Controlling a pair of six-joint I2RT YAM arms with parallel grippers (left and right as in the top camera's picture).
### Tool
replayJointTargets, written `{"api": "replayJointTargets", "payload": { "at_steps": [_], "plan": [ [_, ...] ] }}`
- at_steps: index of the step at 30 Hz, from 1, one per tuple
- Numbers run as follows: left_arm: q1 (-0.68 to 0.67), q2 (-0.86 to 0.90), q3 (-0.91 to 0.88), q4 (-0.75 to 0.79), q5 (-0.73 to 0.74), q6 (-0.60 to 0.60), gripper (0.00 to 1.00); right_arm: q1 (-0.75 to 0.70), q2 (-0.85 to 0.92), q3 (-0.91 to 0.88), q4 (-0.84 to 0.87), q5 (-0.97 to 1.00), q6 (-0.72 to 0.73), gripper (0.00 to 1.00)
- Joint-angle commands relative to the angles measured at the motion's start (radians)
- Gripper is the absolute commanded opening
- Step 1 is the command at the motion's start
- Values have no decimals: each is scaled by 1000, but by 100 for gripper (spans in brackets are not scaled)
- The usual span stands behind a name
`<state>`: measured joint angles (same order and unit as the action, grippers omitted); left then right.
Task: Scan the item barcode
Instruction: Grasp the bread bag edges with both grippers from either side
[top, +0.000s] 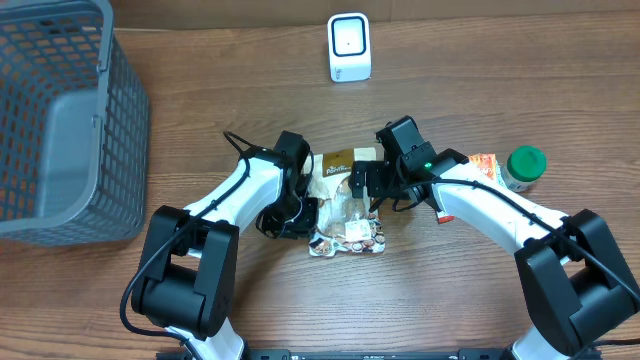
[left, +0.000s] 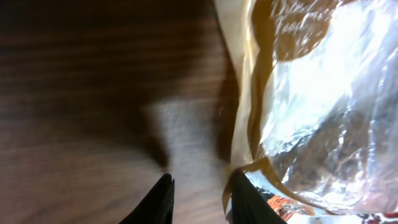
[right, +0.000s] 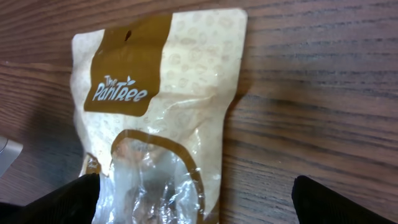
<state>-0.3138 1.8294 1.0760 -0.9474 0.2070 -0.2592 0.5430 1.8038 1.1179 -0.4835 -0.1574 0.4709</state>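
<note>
**Snack pouch flat on the counter between the two arms**

Snack pouch (top: 340, 215) lay flat near the centre of the wooden counter (top: 450, 300). Its brown header pointed to 12 o'clock and its printed lower edge to 6 o'clock. The white scanner (top: 349, 47) stood upright at 12 o'clock from the pouch, well apart from it.

The left arm (top: 240, 185) reached the pouch's 9 o'clock edge. In the left wrist view the left fingers (left: 163, 202) stood narrowly parted with bare wood showing between them. One tip sat just beside the pouch's tan border, and nothing was grasped.

The right arm (top: 480, 200) came in from 3 o'clock and hung over the upper right part of the pouch. The right fingers (right: 62, 202) were spread wide and released, one at each lower corner of the right wrist view. Ahead of them lay the brown label reading "The PanTree" and the pouch's clear window.

A grey mesh basket (top: 60, 120) occupied the counter at 9 to 10 o'clock from the pouch. A green-lidded jar (top: 522, 167) stood at 3 o'clock, beyond the right arm. An orange packet (top: 483, 163) lay just beside the jar on its 9 o'clock side.
</note>
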Motion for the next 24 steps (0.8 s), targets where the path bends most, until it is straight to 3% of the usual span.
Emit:
{"api": "replayJointTargets", "payload": {
  "at_steps": [1, 6, 10, 14, 21, 24],
  "plan": [
    [19, 1, 90, -71, -7, -3, 21, -7, -6, -5, 1, -2, 2, 100],
    [23, 1, 225, -173, -8, -4, 25, -6, -6, -6, -75, -2, 90, 100],
    [26, 1, 302, -220, -8, -3, 36, 21, -6, -6, -154, -2, 182, 100],
    [27, 1, 328, -254, -58, -4, 37, 77, -6, -8, -198, -1, 290, 98],
    [61, 1, 327, -260, -238, -72, 56, 209, -6, -61, -101, -2, 483, 89],
    [89, 1, 327, -257, -247, -79, 56, 262, -6, -79, -48, -2, 518, 89]
  ]
}}
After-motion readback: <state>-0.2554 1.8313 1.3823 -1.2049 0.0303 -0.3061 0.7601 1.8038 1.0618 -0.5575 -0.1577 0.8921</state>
